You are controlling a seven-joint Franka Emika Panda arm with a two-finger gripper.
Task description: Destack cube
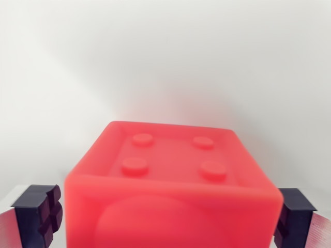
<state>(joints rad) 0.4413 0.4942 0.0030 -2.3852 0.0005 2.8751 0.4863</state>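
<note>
So the gripper (pixel 165 219) sits at the very bottom of the wrist view, with one dark pad (pixel 39 214) poking in at the wrist view's left corner and the other at the wrist view's right corner, each backed by a bit of pale metal finger. The jaws stand wide apart, and the red cube (pixel 170 191) sits right between them, filling pretty much the whole gap. On the wrist view's left there's a thin sliver of light background showing between pad and cube, so no contact there; on the wrist view's right the pad is right up against the cube's edge, but whether it actually touches is hard to call. The cube is close to the camera and a bit blurry. Its top face has a raised rim and four round studs in a square pattern, and the near side has a big rounded bulge on it. What's under the cube is hidden. Beyond it there's just a plain white surface (pixel 165 62) fading into a soft shadow behind the cube.
</note>
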